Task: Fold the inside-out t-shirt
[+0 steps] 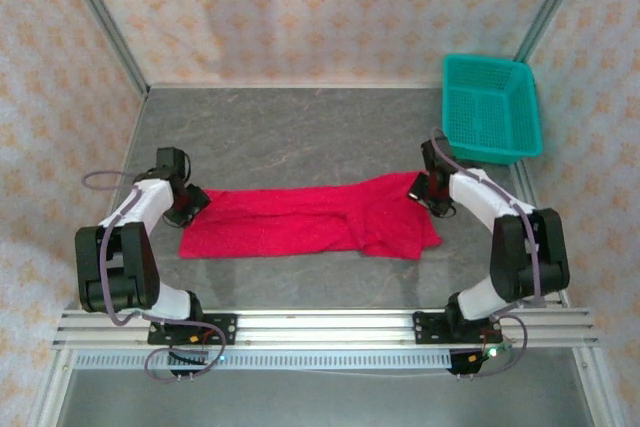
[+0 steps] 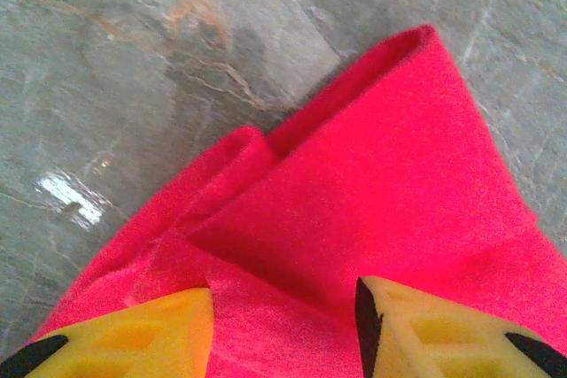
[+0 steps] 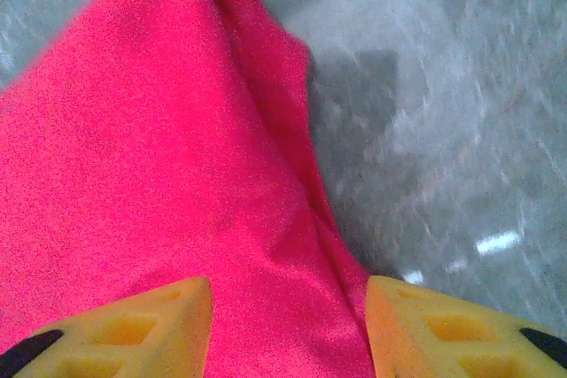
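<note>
Red t-shirt (image 1: 310, 219) lies stretched out in a long flat band across the grey marbled table (image 1: 300, 127); left gripper (image 2: 283, 303) sits over its left end, right gripper (image 3: 288, 294) over its right end; both have their yellow fingers parted roughly halfway, soft fuzzy cloth lying between them; the folded edges look thick and rounded.

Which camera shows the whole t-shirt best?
Top external: it shows the entire t-shirt lying as a long red band across the table. The left wrist view shows a folded corner close up; the right wrist view, one blurred edge.
</note>
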### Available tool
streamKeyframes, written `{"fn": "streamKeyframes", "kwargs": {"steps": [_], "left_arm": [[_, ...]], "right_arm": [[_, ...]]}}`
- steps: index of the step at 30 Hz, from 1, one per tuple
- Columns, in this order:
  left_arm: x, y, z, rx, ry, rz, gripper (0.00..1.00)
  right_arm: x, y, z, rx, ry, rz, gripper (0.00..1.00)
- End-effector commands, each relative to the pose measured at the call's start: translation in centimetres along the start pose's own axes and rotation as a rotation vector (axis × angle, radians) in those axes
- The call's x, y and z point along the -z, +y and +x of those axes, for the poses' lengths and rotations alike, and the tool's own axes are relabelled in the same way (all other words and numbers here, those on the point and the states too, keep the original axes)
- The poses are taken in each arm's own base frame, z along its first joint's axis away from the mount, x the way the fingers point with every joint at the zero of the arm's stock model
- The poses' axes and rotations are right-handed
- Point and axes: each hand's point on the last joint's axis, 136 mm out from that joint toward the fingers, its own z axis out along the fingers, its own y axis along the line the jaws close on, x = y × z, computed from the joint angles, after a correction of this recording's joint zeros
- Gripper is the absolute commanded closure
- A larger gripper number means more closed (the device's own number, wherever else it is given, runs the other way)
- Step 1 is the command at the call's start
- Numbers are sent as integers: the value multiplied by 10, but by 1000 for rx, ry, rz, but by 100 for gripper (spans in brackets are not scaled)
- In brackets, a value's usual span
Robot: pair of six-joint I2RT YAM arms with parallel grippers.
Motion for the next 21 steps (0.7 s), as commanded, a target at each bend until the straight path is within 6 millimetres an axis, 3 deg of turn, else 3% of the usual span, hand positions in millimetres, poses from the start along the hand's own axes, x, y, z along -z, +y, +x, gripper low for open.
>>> {"fn": "streamKeyframes", "kwargs": {"steps": [1, 7, 10, 14, 16, 21], "left_arm": [[-6, -2, -6, 53, -1, 52, 52], [-22, -3, -8, 66, 22, 49, 52], [-25, -5, -10, 68, 14, 52, 57], [-27, -8, -14, 69, 14, 56, 80], [-26, -9, -17, 66, 5, 53, 87], [-17, -10, -26, 56, -24, 39, 97]], "right_arm": [[-5, 10, -27, 30, -41, -21, 49], [-25, 25, -35, 48, 2, -59, 50], [-27, 34, -36, 39, 11, -99, 60], [-18, 37, -43, 34, -17, -104, 85], [-11, 37, -47, 47, -32, -97, 92], [13, 37, -61, 89, -76, -64, 99]]}}
